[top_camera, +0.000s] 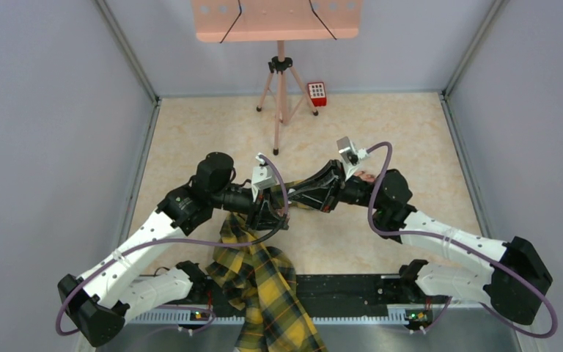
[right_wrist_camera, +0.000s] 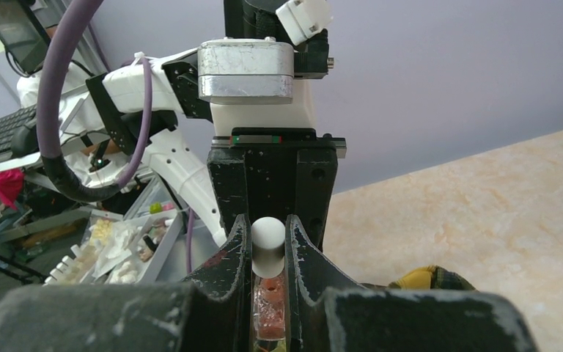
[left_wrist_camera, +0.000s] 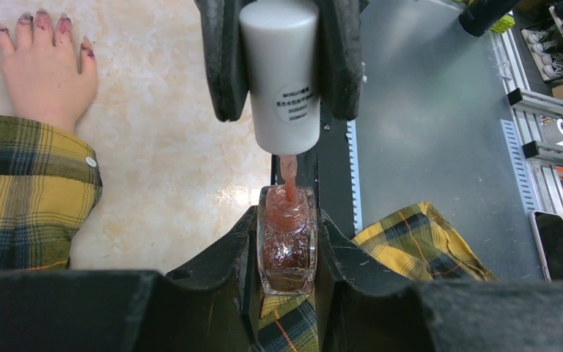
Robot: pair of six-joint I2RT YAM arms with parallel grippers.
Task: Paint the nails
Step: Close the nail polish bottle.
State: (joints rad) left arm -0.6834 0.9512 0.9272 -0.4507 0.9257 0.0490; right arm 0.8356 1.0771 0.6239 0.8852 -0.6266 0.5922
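Left pincer (left_wrist_camera: 287, 216) clamped polish bottle (left_wrist_camera: 286, 253); right pincer (left_wrist_camera: 284, 117) gripped white cap (left_wrist_camera: 278, 66), brush stem (left_wrist_camera: 289, 176) in bottle neck. Nails (left_wrist_camera: 42, 20) red-smeared, mannequin hand (left_wrist_camera: 44, 70) flat on tabletop (left_wrist_camera: 176, 110).

Beside the mannequin hand (left_wrist_camera: 44, 73), toward the bottle (left_wrist_camera: 286, 242), a broad strip of bare table (left_wrist_camera: 168, 132) lies free. Behind the mannequin hand's wrist the plaid sleeve (left_wrist_camera: 29, 191) blocks the way. Past the free strip, the left fingers (left_wrist_camera: 212, 271) clamped on the bottle and the right fingers (left_wrist_camera: 220, 59) clamped on the white cap (left_wrist_camera: 278, 73) form one barrier, with the brush stem (left_wrist_camera: 287, 180) bridging them. From above, the right arm (top_camera: 388, 192) hangs over the mannequin hand and covers nearly all of it. Beyond the mannequin hand, well apart, stand a tripod (top_camera: 280, 103) and a red keypad box (top_camera: 317, 94), with bare table between.
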